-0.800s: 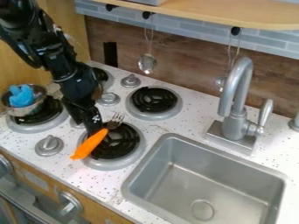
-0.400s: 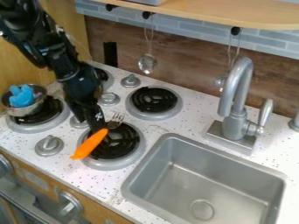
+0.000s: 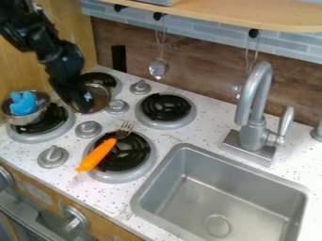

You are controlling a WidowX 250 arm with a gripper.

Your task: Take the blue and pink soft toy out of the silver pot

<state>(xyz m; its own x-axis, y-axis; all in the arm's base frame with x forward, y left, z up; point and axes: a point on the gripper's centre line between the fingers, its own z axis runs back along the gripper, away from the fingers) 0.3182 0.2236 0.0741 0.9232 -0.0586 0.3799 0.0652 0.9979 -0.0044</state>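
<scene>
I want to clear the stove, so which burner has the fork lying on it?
The front burner nearest the sink: the orange-handled fork lies across its edge and coil. The other front burner has a metal bowl on it instead.

No readable text, labels or numbers on anything.

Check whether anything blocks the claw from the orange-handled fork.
Nothing tall visible in between. A low grey stove knob sits between the claw and the fork; the claw could probably pass over it, though its height is hard to judge.
</scene>
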